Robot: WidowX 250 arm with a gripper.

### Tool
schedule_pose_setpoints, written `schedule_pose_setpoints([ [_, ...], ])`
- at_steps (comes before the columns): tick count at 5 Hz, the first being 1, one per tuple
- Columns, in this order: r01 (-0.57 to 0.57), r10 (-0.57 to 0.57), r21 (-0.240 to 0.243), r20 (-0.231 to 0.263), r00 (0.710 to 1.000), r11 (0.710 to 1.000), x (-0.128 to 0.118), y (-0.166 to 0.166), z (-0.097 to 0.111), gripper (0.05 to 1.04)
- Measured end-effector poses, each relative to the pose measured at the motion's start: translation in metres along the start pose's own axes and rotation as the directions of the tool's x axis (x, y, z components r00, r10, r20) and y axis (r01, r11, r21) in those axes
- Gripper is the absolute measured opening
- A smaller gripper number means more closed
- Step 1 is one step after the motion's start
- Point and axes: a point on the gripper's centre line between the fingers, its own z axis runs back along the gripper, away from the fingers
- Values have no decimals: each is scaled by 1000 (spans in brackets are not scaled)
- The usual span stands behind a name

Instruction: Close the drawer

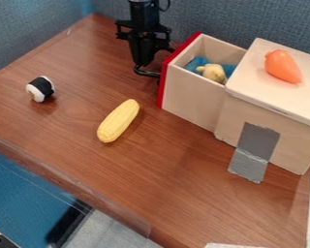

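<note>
Upper middle of the camera view: black gripper [143, 60] hangs just left of the drawer's red front [177, 60]. It is mostly closed. Dark curved piece [147, 73] low down, near the front; handle or part of the gripper, unclear.

Drawer [191, 97] right of centre, pulled well out of the wooden cabinet [287, 143], opening leftward. Inside, blue cloth [196, 63] and a pale yellow toy [212, 72], close to the cabinet's edge.

Step in hand, my reading: get behind the red front and push. Best contact near mid-width, below the rim, so the drawer runs square; pressing at one corner may skew and jam it. Line of push: rightward and slightly down the frame, along the side wall. Slow, even, level, until the front meets the cabinet.

Watch the toy; if it sits proud, it could catch under the top. Orange toy [284, 66] on the cabinet top, upper right, may roll if jolted. Silver tape [253, 150] at lower right probably steadies the cabinet; gentle force anyway.
</note>
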Motion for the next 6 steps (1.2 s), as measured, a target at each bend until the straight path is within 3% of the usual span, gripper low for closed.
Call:
schedule_pose_setpoints([
  [2, -5, 5, -19, -11, 1000, 1000, -5, -5, -6, 90],
  [6, 126, -126, -18, 27, 992, 992, -6, -74, -3, 90],
])
